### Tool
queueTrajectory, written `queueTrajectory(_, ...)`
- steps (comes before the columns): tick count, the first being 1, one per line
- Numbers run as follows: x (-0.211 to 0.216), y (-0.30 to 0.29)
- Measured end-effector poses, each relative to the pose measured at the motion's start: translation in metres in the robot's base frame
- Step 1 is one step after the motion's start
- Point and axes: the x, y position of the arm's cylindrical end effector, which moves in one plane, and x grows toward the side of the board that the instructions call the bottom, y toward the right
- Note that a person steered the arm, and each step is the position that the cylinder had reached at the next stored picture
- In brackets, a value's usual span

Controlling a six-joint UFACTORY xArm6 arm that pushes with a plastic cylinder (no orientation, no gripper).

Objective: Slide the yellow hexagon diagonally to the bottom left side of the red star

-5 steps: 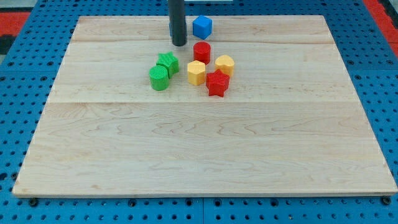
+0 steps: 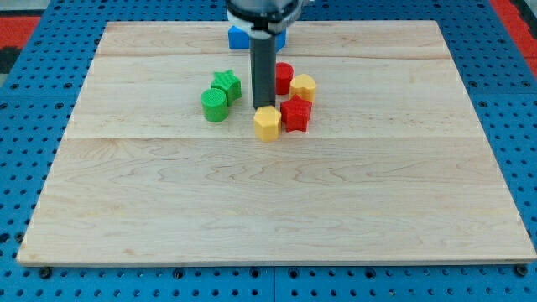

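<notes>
Just below my tip point(image 2: 264, 106) sits the yellow hexagon point(image 2: 267, 123), touching; the tool grips nothing.

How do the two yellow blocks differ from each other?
The yellow hexagon block sits at my tip, left of the red star block; the other yellow block sits above the star, away from my tip, its shape harder to make out. Both share colour and similar size.
</notes>
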Motion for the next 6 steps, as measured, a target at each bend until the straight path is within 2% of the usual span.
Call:
queueTrajectory(1, 0.041, 0.006)
queueTrajectory(2, 0.056, -0.031)
queueTrajectory(3, 0.092, -0.05)
queueTrajectory(4, 0.105, -0.026)
queueTrajectory(6, 0.099, -0.004)
